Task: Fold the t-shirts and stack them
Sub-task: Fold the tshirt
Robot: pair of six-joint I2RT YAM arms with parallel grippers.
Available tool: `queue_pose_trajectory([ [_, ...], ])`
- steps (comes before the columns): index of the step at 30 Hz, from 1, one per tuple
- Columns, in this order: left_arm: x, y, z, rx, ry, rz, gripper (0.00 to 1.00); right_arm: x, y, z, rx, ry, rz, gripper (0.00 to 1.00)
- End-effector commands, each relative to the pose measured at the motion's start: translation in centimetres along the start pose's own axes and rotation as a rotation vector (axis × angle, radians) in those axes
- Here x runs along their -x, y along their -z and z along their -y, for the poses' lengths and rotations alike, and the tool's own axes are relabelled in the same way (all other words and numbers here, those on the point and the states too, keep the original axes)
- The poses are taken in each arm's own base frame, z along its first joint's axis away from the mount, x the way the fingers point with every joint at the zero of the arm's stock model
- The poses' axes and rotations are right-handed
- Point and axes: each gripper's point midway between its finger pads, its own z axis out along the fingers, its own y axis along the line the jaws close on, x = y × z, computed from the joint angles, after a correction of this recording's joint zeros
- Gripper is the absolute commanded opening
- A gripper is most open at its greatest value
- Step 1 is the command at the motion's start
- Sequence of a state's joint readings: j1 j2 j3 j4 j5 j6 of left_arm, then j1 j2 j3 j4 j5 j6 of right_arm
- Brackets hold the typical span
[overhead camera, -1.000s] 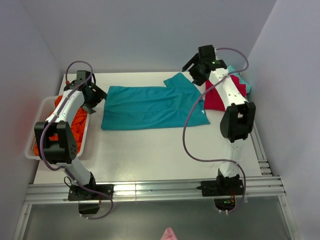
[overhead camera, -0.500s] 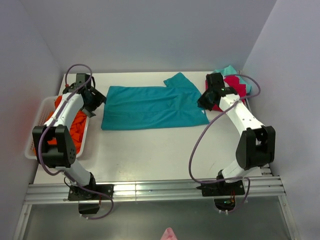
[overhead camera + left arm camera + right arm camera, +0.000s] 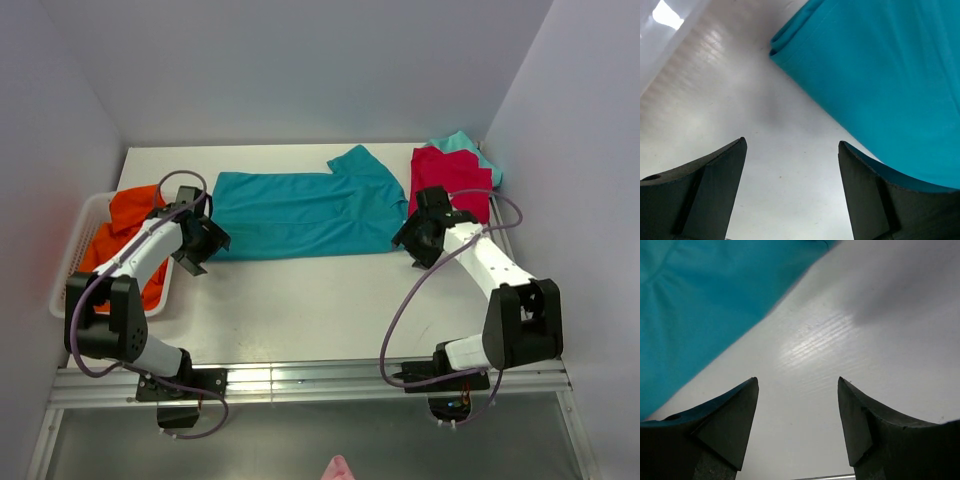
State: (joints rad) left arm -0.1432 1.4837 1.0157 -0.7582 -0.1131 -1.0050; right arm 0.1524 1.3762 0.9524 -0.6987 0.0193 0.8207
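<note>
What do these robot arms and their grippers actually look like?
The left arm and right arm are white tubes joined by chunky black joints, each trailing a looping purplish-grey cable. The left gripper and right gripper each have two dark, wedge-shaped fingers.

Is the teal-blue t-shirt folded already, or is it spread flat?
Partly folded: the teal-blue t-shirt lies as a long band with one sleeve sticking out, and its left end shows doubled layers.

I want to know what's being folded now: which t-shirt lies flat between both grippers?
The teal-blue t-shirt, spread mid-table. The red t-shirt sits folded at the far right corner; the orange t-shirt is bunched in the basket.
</note>
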Motion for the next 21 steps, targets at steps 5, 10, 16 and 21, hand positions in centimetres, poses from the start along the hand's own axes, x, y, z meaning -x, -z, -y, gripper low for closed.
queue_pose_trajectory([
  [5, 0.6, -0.6, -0.3, 0.018, 0.079, 0.079, 0.81, -0.7, -1.9, 0.7, -0.006, 0.007, -0.017, 0.72],
  [10, 1.3, -1.7, -0.5, 0.059, 0.117, 0.104, 0.82, 0.2, -3.4, 0.4, -0.015, -0.017, -0.019, 0.71],
  [16, 1.9, -3.9, -0.3, 0.091, 0.135, 0.069, 0.81, 2.0, -4.3, -0.8, -0.009, -0.027, -0.004, 0.70],
  [21, 3.2, -4.8, -0.1, 0.112, 0.140, 0.082, 0.79, 4.2, -5.0, -1.5, 0.001, -0.055, 0.024, 0.67],
])
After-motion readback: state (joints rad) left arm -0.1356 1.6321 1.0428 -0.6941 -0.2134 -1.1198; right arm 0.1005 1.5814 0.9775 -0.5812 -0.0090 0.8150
